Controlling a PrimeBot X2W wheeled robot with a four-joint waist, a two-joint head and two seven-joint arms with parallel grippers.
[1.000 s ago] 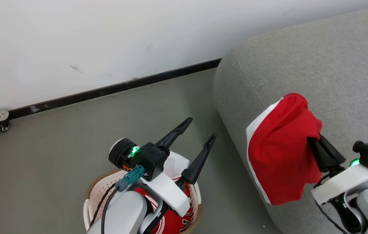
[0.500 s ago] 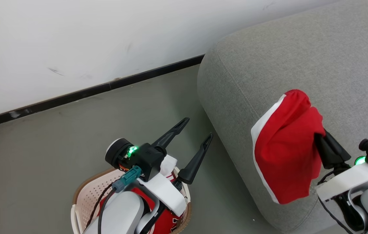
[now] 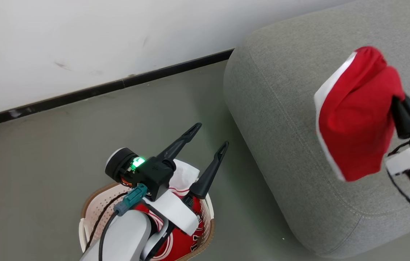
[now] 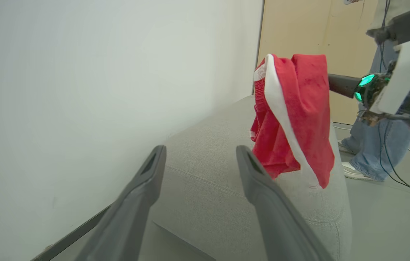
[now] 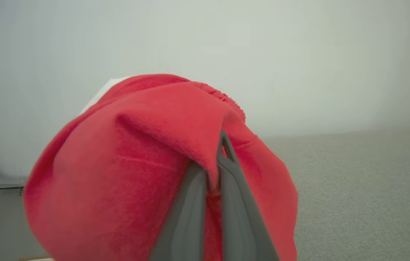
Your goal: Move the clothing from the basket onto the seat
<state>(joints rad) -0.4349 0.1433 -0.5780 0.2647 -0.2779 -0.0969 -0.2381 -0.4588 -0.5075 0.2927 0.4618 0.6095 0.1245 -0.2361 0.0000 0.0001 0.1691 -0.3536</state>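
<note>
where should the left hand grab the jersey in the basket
Probably pinch the jersey by its raised white fold at the basket rim, coming down from above with the open left hand: the fold stands proud; basket walls block the sides.

Soft, even indoor light with faint shadows. The right wrist view looks smeared, perhaps by motion, across the red garment [image 5: 117, 174] at lower left.
</note>
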